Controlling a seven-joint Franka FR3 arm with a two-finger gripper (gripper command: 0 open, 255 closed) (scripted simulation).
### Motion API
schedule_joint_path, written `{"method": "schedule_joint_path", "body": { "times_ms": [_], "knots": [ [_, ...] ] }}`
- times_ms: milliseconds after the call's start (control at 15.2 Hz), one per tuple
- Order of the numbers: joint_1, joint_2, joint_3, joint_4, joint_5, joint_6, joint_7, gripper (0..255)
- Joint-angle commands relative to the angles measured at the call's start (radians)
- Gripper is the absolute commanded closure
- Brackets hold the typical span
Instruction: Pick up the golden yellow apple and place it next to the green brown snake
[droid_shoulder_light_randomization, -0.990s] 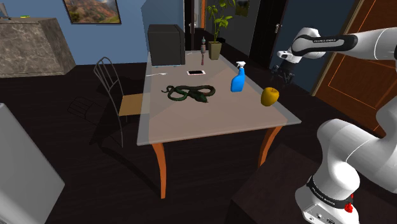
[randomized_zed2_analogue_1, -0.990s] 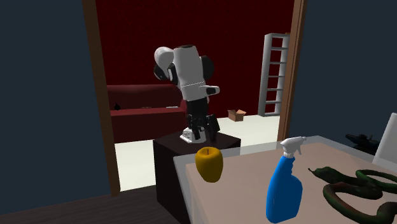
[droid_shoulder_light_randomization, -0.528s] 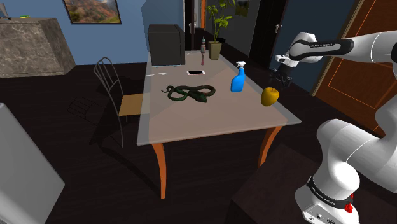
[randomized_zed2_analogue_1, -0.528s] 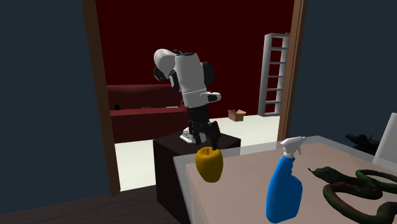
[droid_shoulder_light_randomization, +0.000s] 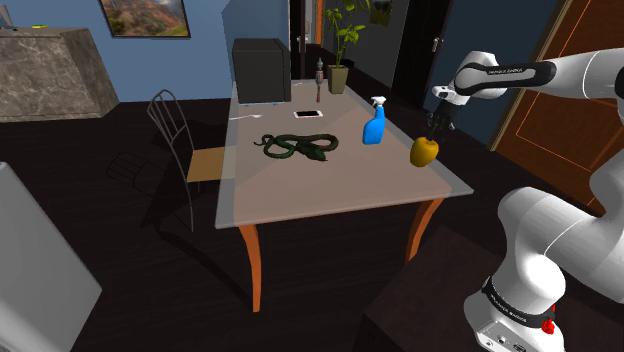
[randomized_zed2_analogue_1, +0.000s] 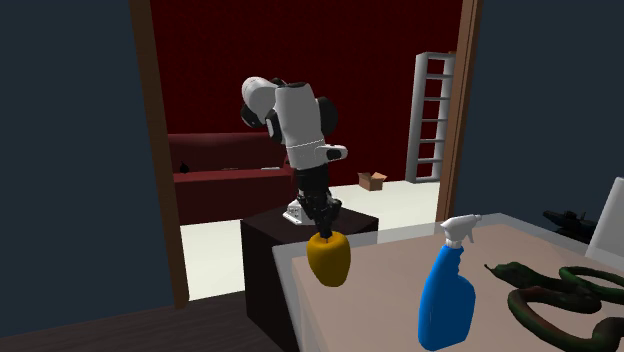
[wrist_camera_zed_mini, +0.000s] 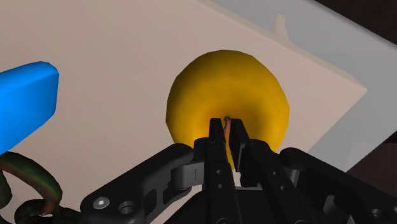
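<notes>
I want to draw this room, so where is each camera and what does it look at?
Shoulder view: beside the dark box stand, looking down over the pale orange-legged table; the white arm reaches in.
Second exterior view: low by the table's edge, facing the arm and stand across it.
Wrist view: on the hand, looking down; the black gripper clasps the golden yellow round apple by its stem.
All three share the apple.

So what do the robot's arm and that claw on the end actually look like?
The arm is built of rounded white segments with dark joints and a black band carrying small lettering. Its gripper is all black, with two slim fingers and visible screws.
</notes>
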Motion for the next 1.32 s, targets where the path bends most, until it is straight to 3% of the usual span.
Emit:
{"method": "schedule_joint_path", "body": {
  "times_ms": [0,330,1254],
  "knots": [
    [0.0,0.0,0.0,0.0,0.0,0.0,0.0,255],
    [0.0,0.0,0.0,0.0,0.0,0.0,0.0,255],
    [-0.022,0.053,0.086,0.114,0.071,-0.147,-0.02,255]
  ]
}}
